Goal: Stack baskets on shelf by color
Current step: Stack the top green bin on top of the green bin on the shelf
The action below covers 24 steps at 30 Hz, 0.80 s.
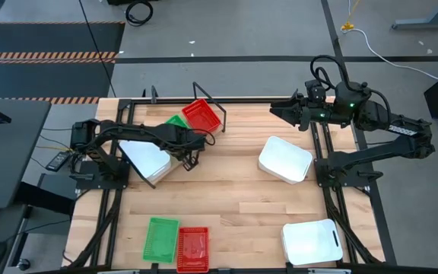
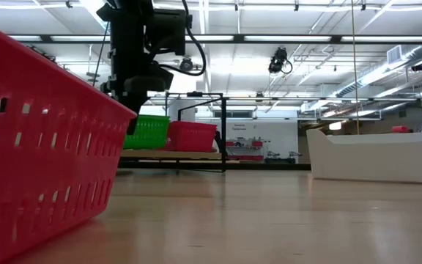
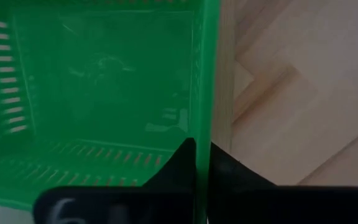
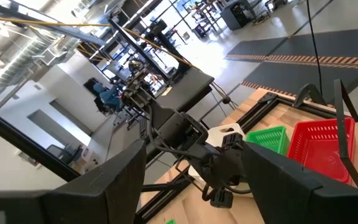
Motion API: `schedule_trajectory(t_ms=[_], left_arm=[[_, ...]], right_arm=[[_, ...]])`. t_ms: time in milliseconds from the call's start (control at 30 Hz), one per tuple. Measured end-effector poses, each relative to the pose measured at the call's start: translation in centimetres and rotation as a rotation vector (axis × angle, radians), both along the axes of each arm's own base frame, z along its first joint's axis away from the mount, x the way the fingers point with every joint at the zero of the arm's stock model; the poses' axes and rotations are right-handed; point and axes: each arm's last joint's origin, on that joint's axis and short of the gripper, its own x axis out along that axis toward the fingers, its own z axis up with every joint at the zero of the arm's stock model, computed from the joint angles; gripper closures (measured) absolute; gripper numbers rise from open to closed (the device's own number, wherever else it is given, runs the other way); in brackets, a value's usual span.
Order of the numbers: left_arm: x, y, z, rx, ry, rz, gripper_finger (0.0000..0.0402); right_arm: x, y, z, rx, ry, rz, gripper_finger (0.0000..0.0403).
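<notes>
Left gripper [image 1: 201, 141] at the shelf [image 1: 226, 120] across the tabletop's far left corner, fingers [image 3: 182, 163] pinched shut on the rim of a green basket [image 3: 104, 99]. That green basket [image 1: 176, 122] sits on the shelf just beside a red basket [image 1: 201, 116], the red one at the shelf's far end; the low view shows them side by side, green [image 2: 146, 132] and red [image 2: 191, 136], under the left arm.

Right gripper [image 1: 278, 109] hovers over the tabletop's far right part, fingers [image 4: 278, 180] spread wide, holding nothing.

White basket [image 1: 285, 159] right of centre on the tabletop. Another white basket [image 1: 312, 241] at the near right edge. A third white basket [image 1: 146, 158] lies partly under the left arm. Green basket [image 1: 161, 239] and red basket [image 1: 193, 248] lie touching side by side at the near edge, left of centre. The red one fills the low view's left side [image 2: 42, 147].
</notes>
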Motion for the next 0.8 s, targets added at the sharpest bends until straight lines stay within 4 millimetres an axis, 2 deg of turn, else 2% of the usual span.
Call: schedule_trajectory(t_ms=[100, 333, 633, 800], left_arm=[[0.0, 0.0, 0.0, 0.0, 0.001, 0.0, 0.039], [-0.15, 0.04, -0.01, 0.017, 0.01, 0.032, 0.0365], [-0.16, 0.05, -0.02, 0.019, 0.004, 0.057, 0.0379], [-0.14, -0.01, -0.03, 0.007, 0.003, 0.05, 0.0357]], right_arm=[[0.0, 0.0, 0.0, -0.004, 0.001, 0.001, 0.0135], [0.0, 0.02, 0.0, -0.005, 0.001, 0.007, 0.0135], [0.0, 0.02, 0.0, -0.007, 0.001, 0.008, 0.0135], [0.0, 0.02, 0.0, -0.007, 0.002, 0.008, 0.0135]])
